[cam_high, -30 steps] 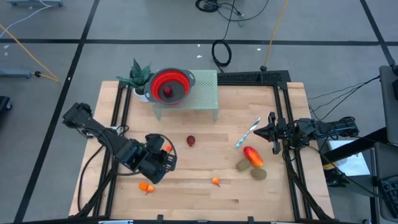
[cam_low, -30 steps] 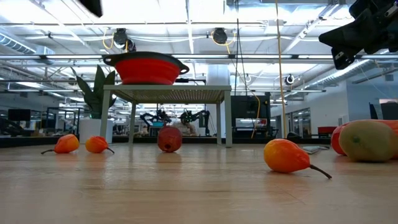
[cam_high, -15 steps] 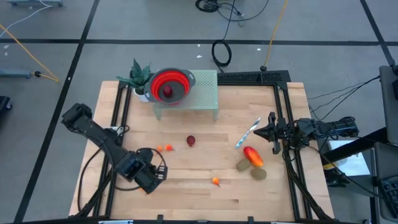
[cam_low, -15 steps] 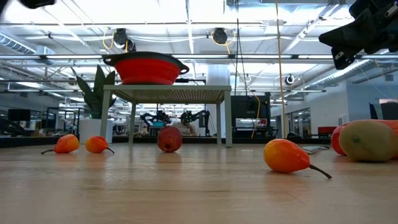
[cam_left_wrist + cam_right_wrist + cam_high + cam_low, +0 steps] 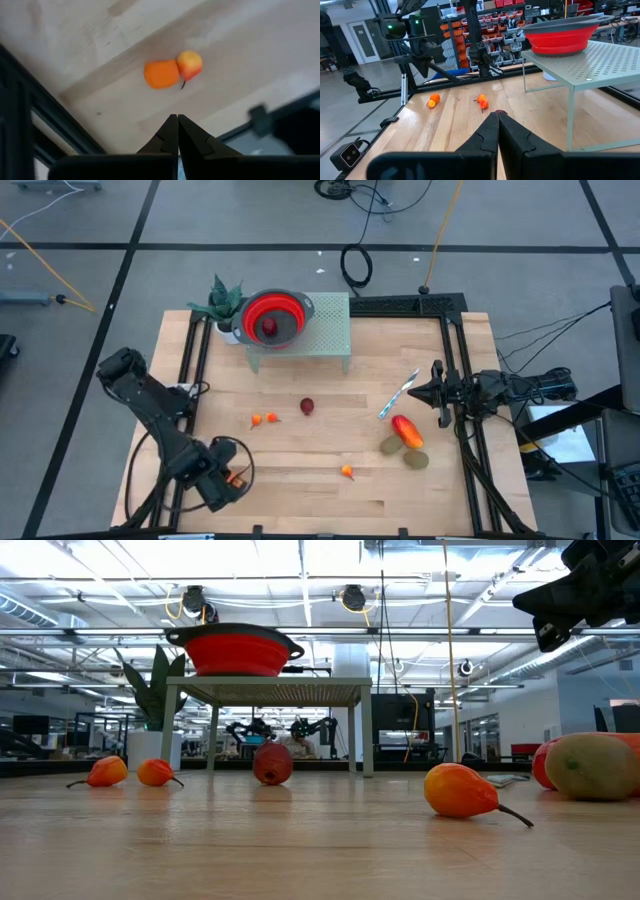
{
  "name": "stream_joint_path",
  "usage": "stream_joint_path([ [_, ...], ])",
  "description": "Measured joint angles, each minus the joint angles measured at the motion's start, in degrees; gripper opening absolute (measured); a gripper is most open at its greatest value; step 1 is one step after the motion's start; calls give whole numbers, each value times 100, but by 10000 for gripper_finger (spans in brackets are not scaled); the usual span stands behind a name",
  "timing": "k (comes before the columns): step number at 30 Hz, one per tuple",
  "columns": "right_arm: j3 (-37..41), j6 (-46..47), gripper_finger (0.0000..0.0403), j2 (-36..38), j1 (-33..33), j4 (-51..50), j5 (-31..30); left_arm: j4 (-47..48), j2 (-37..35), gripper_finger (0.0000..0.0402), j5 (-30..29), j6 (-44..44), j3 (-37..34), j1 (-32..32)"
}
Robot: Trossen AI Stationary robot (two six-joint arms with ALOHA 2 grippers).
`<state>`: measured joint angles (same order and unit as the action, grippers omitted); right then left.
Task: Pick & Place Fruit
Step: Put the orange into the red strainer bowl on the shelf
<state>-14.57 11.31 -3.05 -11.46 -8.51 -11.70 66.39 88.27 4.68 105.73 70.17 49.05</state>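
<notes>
Light wooden table (image 5: pixel 300 480) carries a pale green perforated metal stand (image 5: pixel 325 330). On the stand sits a round red bowl with grey rim (image 5: pixel 272 315), one dark red round fruit (image 5: pixel 270 326) inside. Left gripper (image 5: pixel 222 480) hangs over the table's near left corner, jaws closed on nothing, above a small orange pear-shaped fruit (image 5: pixel 172 71). Right gripper (image 5: pixel 415 391) waits at the right edge, jaws closed, empty. Red-orange oval fruit (image 5: pixel 406 430) and two brownish-green ovals (image 5: pixel 416 459) lie near it.

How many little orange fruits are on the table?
4. Two orange fruits lie side by side left of the dark red fruit, one near the front edge, one by the left tool. That last might be two touching.
</notes>
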Motion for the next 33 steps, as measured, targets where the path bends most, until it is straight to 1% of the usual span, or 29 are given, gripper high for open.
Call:
stream_joint_path([
  [7, 0, 0, 0, 0, -2, -2, 0, 1, 0, 3, -26, -1935, 0, 395],
  [14, 0, 0, 0, -2, -1, 0, 0, -6, 0, 10, -305, -3997, 0, 545],
  [17, 0, 0, 0, -2, -2, 2, 0, -6, 0, 10, -548, -4640, 0, 545],
  [20, 0, 35, 0, 0, -1, 6, 0, -6, 0, 16, -815, -5072, 0, 545],
  [23, 0, 193, 0, 0, -1, 5, -4, -6, 0, 35, -988, -5400, 0, 543],
  [26, 0, 212, 0, 0, -2, 7, -7, -6, 0, 67, -1159, -5587, 0, 545],
  [33, 0, 214, 0, -1, -1, 7, -11, -31, 0, 170, -1507, -5766, -42, 543],
])
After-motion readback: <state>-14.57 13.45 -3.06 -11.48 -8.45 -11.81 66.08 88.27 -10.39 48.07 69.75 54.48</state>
